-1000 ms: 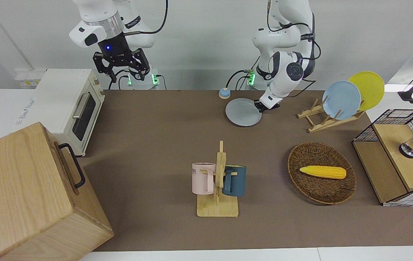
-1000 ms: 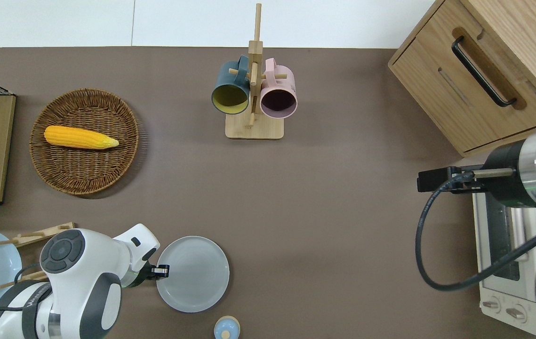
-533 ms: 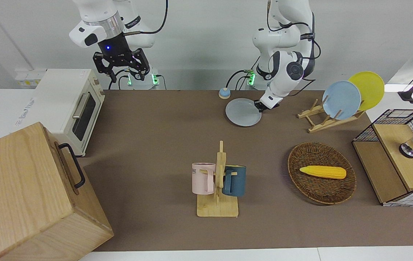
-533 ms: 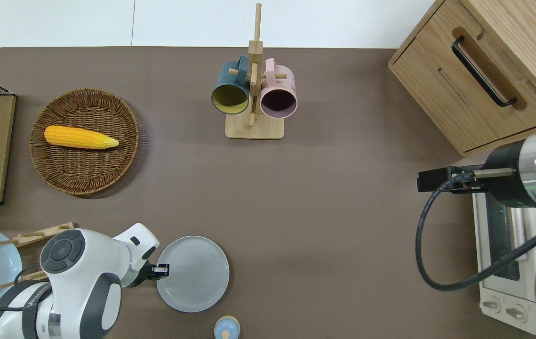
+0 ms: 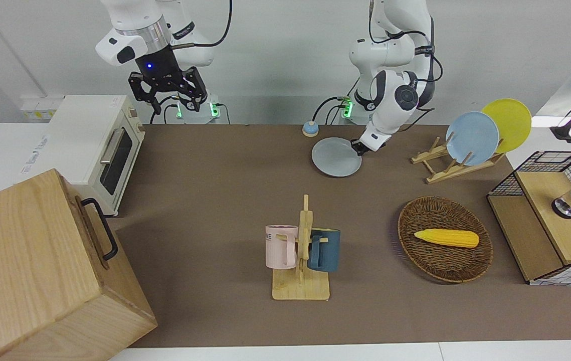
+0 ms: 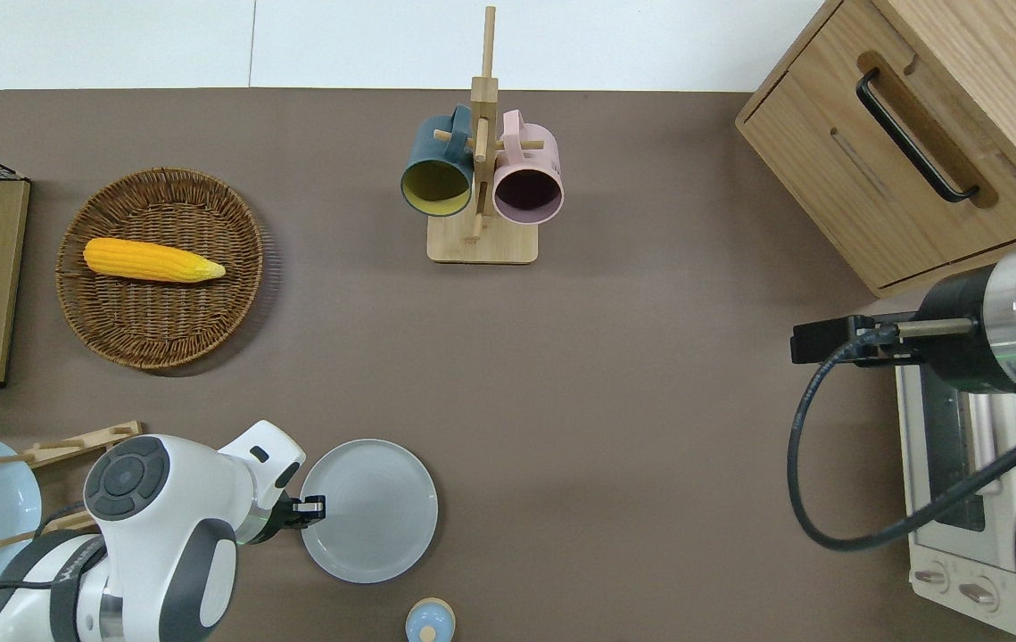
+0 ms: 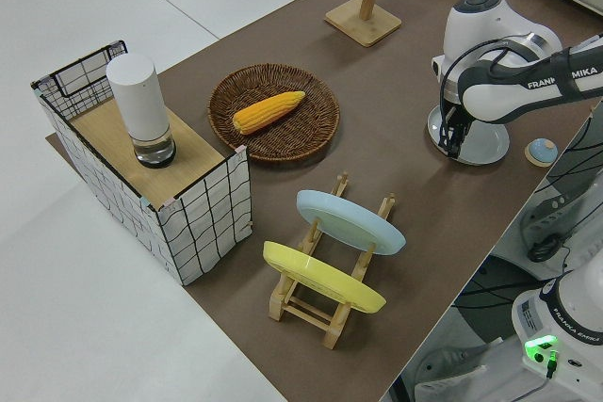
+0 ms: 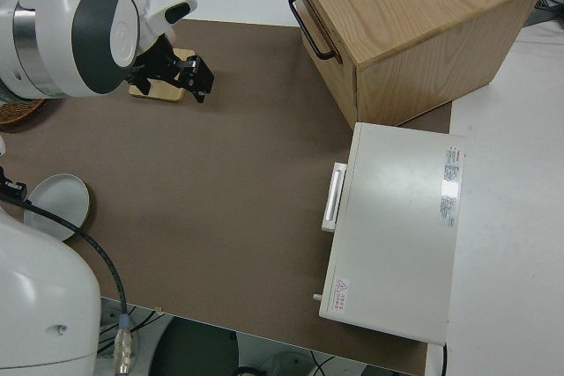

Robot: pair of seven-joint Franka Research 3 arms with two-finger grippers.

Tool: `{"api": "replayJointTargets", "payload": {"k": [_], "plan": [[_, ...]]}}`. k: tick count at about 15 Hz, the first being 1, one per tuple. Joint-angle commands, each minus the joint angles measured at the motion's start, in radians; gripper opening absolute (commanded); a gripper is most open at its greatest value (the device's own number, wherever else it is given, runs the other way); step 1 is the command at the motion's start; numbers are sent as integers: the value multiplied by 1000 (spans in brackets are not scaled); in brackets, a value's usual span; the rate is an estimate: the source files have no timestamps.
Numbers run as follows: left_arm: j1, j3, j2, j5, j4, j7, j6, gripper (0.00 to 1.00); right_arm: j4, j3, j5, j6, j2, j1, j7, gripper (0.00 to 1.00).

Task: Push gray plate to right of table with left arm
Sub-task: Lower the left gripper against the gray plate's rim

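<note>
Front view: across the long dull-brown table [image 5: 225, 165], facing both arms, whole top in frame. Overhead: straight down, arms entering at lower left and right. Left side: raised, diagonal along the table. Right side: high beside its arm. Shared by all: the round pale gray plate [image 5: 336, 157] [image 6: 369, 511] [image 7: 474, 147] [image 8: 58, 203].

Gray plate [image 6: 369, 511] pale gray-blue; table [image 6: 632, 428] apparently dull brown.
</note>
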Motion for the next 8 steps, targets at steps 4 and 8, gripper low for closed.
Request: {"api": "replayJointTargets", "payload": {"k": [4, 8], "plan": [[-19, -101, 1, -61, -19, -121, 78, 0, 14, 4, 16, -7, 5, -6, 2, 996], [-38, -180, 36, -83, -16, -207, 156, 0, 14, 4, 16, -7, 6, -6, 2, 996]]}}
